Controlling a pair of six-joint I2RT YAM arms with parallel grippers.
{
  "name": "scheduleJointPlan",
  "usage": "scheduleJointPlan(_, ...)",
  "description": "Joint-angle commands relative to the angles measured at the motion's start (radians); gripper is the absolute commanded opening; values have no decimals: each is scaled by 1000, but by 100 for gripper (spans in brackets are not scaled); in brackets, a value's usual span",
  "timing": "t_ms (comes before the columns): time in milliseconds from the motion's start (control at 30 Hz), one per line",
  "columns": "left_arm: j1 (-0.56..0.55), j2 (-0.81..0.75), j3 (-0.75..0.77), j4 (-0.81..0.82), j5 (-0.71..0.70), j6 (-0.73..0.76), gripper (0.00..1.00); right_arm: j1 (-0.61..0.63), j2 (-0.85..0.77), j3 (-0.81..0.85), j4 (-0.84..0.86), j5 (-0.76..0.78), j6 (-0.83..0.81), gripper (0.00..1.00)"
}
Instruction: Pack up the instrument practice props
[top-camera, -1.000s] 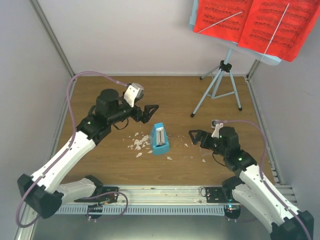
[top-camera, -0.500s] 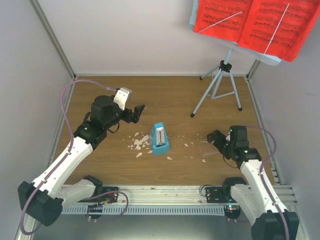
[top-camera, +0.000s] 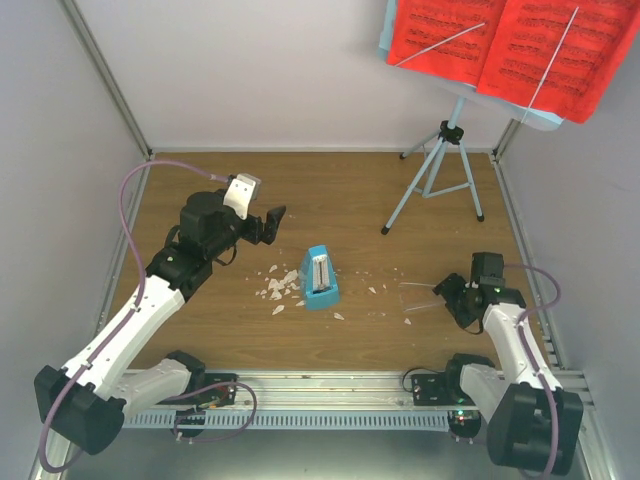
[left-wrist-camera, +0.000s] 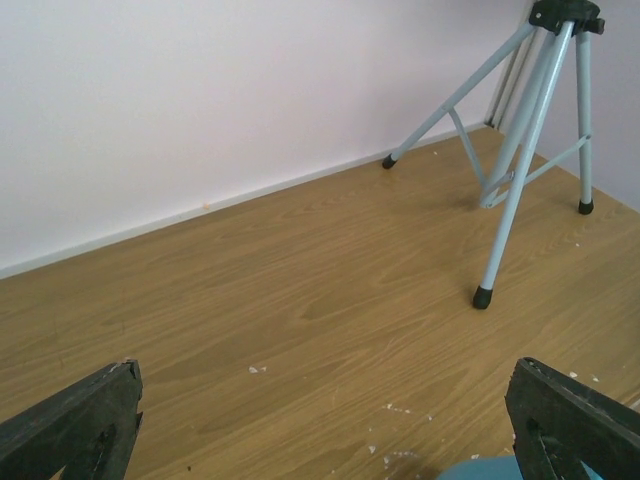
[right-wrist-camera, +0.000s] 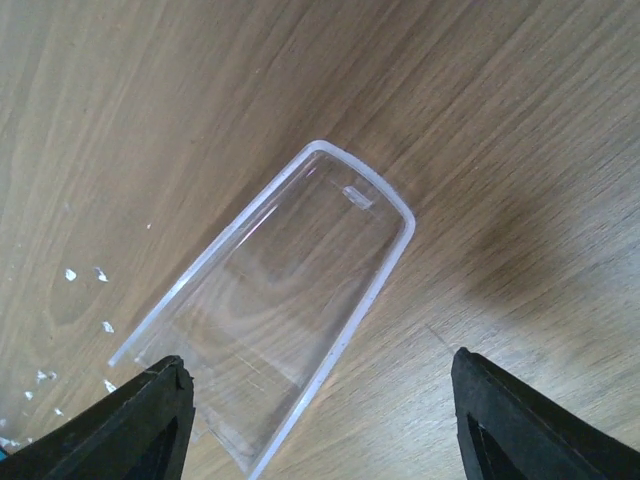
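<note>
Two red sheet-music pages (top-camera: 515, 45) side by side on the plate of the pale-blue music stand (top-camera: 440, 170), high in the far right corner. Black printed staves on both pages, too small to read. One thin pale rod (top-camera: 438, 45) slanted across each page.

Three legs of the stand spread on the wooden surface (top-camera: 350, 195), their feet close to the far wall (top-camera: 270, 70) and the right wall, the post upright.

Small blue box (top-camera: 320, 280) near the middle of the surface, its long side running from near to far, with a pale striped part in its upper face. White scraps (top-camera: 278, 290) just beside it on the left, a few more on the right.

Clear triangular piece (right-wrist-camera: 270, 330) flat on the surface between the box and the right arm, its long axis about left to right in the top view. In the right wrist view, the narrow rounded end pointing away from the camera, the wide end by the left finger.

Right tool (right-wrist-camera: 318, 360) open, low by the narrow end of the clear piece. Contact impossible to judge.

Left tool (top-camera: 272, 222) open wide and empty, raised over the surface to the left of the box and directed toward the stand.

Much bare wood between the left tool and the stand legs. Walls on three sides, and a metal rail (top-camera: 330, 385) along the near edge.
</note>
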Motion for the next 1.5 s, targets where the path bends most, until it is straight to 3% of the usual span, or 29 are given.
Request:
scheduleJointPlan(0,5,-20,-15,54,-24,9,99,-11,13,-3,13,35,19,69)
scheduleJointPlan(167,5,-27,-17,55,-23,9,99,-11,1,-29,41,47,33,57)
scheduleJointPlan(333,6,-29,-20,58,-26,9,99,-10,4,-57,76,30,42,33)
scheduleJointPlan(800,6,-25,-19,54,-21,9,99,-10,67,-87,132,6,33,33)
scheduleJointPlan(1467,5,-17,-21,54,-18,9,99,-11,105,-97,184,34,-14,20)
